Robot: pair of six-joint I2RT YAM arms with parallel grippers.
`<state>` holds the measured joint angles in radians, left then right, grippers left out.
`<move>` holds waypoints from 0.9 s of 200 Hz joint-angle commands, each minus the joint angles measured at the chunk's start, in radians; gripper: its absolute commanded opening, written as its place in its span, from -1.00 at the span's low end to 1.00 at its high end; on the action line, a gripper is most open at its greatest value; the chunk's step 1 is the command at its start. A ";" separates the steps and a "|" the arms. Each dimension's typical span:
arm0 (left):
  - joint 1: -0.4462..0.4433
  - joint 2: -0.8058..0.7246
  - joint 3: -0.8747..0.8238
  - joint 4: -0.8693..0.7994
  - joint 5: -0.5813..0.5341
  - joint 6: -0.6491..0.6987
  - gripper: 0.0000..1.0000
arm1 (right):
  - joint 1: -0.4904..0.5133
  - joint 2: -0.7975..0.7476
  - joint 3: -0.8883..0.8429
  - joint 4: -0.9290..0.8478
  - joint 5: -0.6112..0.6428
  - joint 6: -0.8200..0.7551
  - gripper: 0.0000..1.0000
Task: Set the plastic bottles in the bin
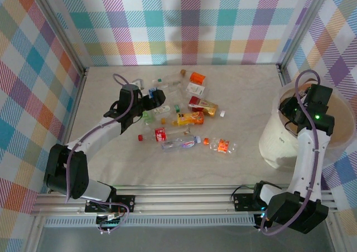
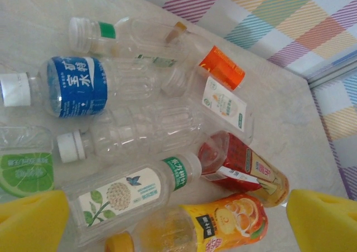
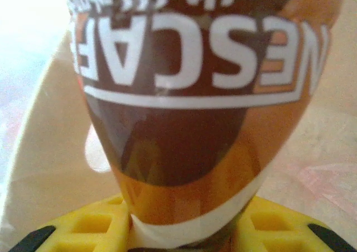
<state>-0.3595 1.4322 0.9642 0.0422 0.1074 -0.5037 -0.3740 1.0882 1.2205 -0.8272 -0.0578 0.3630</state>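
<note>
Several plastic bottles [image 1: 187, 118] lie scattered across the middle of the table. My left gripper [image 1: 150, 101] hangs open above their far-left group. In the left wrist view its yellow fingers [image 2: 33, 221] stand wide apart over an orange-label bottle [image 2: 223, 224] and a clear bottle with a flower label [image 2: 122, 199]. A blue-label bottle [image 2: 78, 86] and a red one [image 2: 245, 165] lie nearby. My right gripper [image 1: 293, 108] is over the bin [image 1: 273, 146] at the right. It is shut on a brown-label bottle [image 3: 195, 96], pinched between the yellow fingers [image 3: 89, 229] above the bin's beige inside [image 3: 50, 151].
Checked fabric walls [image 1: 184, 23] close off the back and sides. A metal rail [image 1: 184, 199] runs along the near edge. The bin stands against the right wall. Caps sit on some of the bottles.
</note>
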 commanded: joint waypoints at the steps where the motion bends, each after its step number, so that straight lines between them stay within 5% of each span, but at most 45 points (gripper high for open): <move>1: -0.012 -0.009 0.026 -0.040 -0.036 0.023 1.00 | -0.004 0.010 -0.024 0.091 -0.105 0.006 -0.42; 65: -0.012 -0.024 0.021 -0.071 -0.107 0.014 1.00 | -0.004 0.034 -0.046 0.123 -0.249 -0.002 -0.27; 104: -0.012 -0.034 0.019 -0.089 -0.133 0.003 1.00 | -0.004 -0.013 -0.033 0.100 -0.183 -0.004 0.16; 180: -0.012 -0.097 -0.019 -0.217 -0.276 -0.120 1.00 | -0.004 -0.107 0.008 0.072 -0.020 0.021 0.53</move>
<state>-0.3599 1.3869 0.9646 -0.1116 -0.1074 -0.5560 -0.3748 1.0069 1.1866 -0.7349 -0.1444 0.3634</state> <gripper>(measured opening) 0.997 0.749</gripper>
